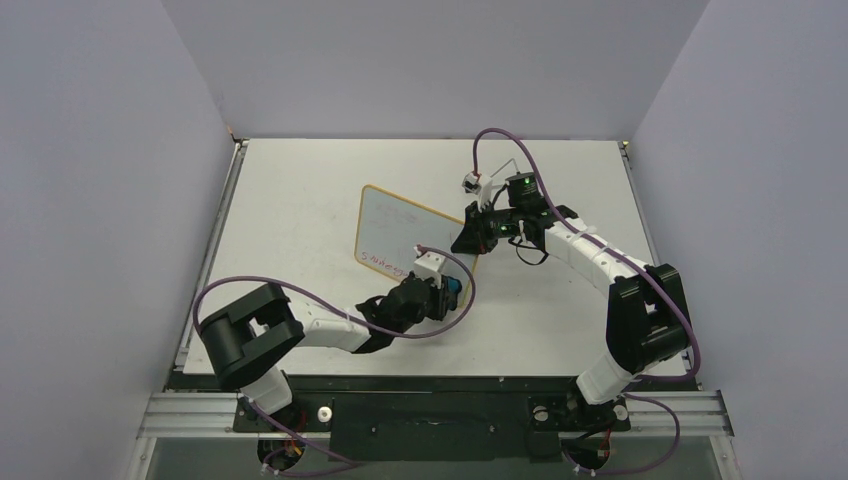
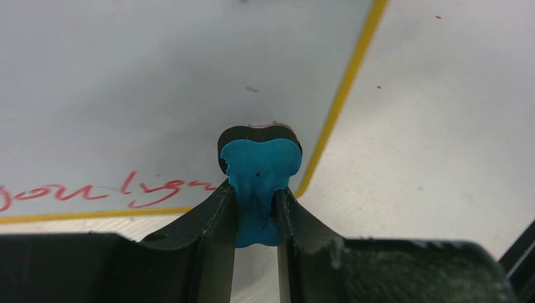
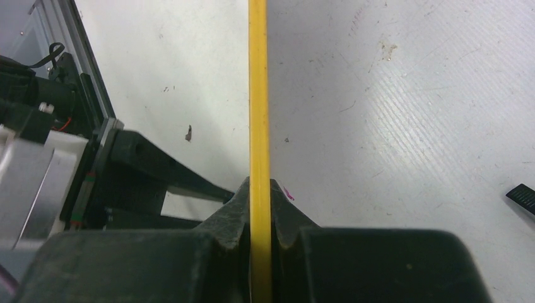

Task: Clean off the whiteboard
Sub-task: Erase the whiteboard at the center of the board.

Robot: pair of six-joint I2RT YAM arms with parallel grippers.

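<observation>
The whiteboard [image 1: 400, 225] sits near the middle of the table [image 1: 300, 180], between the 2 arms, with its white face showing to the top camera. It is tilted up, not lying flat. A thin yellow frame [image 2: 344, 95] runs round it.

The right gripper [image 1: 470, 238] is at the board's right edge. In the right wrist view its 2 fingers [image 3: 230, 208] are closed on the frame, which runs straight up between them as a narrow yellow strip. The table surface behind it is scuffed and speckled.

The left gripper [image 2: 255, 202] is at the board's near right corner. Its fingers are clamped on a blue eraser [image 2: 260, 167], which sticks out past the fingertips. The eraser's black pad [image 2: 252, 134] faces the board and looks pressed against the white surface, just inside the frame's corner.

Red writing [image 2: 94, 189] runs along the board's near edge, just above the frame. Its last strokes end just left of the eraser. The face above the writing looks mostly clean, with a few faint marks and a small dark fleck above the pad
</observation>
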